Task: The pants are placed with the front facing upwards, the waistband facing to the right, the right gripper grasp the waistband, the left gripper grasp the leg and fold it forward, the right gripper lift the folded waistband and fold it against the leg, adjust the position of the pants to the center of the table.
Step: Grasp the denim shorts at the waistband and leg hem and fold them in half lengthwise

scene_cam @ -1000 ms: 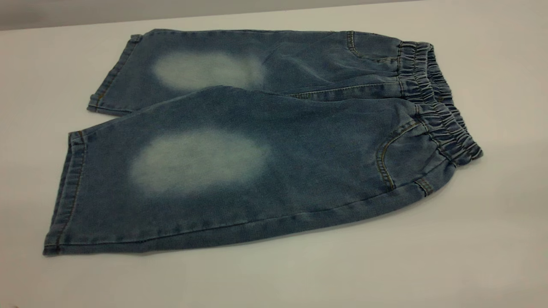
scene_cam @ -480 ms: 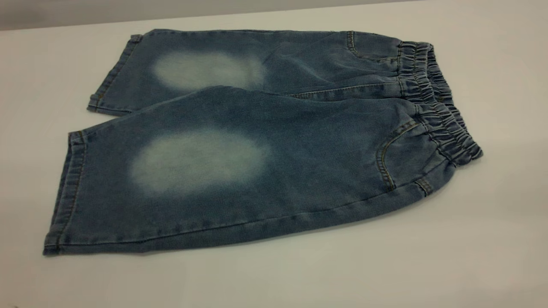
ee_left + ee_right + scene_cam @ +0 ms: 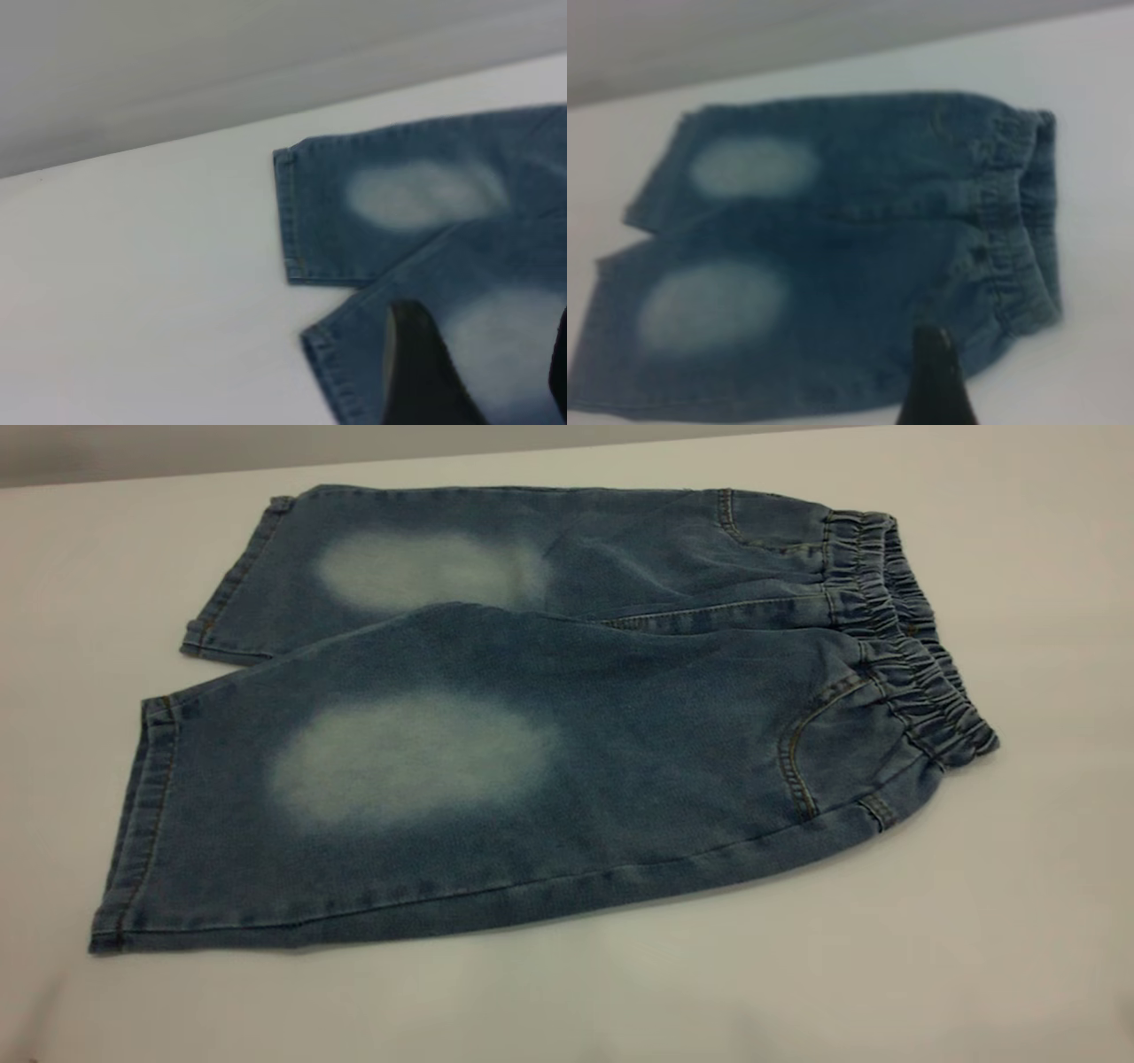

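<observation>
Flat on the table [image 3: 1019, 921], pants [image 3: 549, 735] lie lengthwise, waistband [image 3: 912, 655] toward the right edge, hems left. Neither claw shows outside wrist views; only dark finger tips, spread indeterminable.

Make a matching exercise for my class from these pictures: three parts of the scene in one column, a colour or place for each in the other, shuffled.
Column A
1. waistband
2. knee patches
3. table

Column B
a. pale, faded ovals
b. plain white-grey, lying under the pants
c. gathered dark denim at the right end in the exterior view

Pairs: 1-c, 2-a, 3-b
</observation>
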Robot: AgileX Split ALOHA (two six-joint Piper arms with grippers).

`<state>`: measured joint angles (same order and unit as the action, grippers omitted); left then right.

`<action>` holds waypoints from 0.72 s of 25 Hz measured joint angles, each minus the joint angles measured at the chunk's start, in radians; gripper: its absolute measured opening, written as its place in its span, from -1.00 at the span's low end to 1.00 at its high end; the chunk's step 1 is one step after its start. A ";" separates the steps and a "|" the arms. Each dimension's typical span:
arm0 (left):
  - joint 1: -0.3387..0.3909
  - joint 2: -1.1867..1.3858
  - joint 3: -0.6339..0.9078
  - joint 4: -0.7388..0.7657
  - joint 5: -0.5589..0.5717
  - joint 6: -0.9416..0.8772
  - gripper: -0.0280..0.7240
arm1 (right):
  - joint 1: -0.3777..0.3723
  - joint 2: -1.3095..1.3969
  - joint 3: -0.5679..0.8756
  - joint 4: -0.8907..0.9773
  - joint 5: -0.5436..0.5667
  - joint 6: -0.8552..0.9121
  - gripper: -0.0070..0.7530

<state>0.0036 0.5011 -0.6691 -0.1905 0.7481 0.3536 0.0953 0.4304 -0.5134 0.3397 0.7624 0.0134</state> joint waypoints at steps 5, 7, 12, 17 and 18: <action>0.000 0.266 0.000 0.006 -0.092 0.156 -0.04 | 0.000 0.257 0.034 0.001 -0.167 -0.040 0.14; 0.000 0.362 0.000 0.002 -0.131 0.195 -0.04 | 0.000 0.365 0.052 0.012 -0.244 -0.050 0.14; -0.038 0.577 0.000 -0.049 -0.224 0.283 -0.04 | 0.000 0.616 0.060 0.081 -0.395 -0.092 0.14; -0.121 0.716 -0.001 -0.113 -0.299 0.379 -0.04 | 0.000 0.850 0.059 0.196 -0.550 -0.224 0.14; -0.136 0.737 -0.001 -0.116 -0.305 0.381 -0.04 | 0.000 0.897 0.058 0.221 -0.562 -0.250 0.14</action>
<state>-0.1327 1.2384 -0.6702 -0.3064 0.4433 0.7346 0.0953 1.3273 -0.4550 0.5608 0.2009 -0.2369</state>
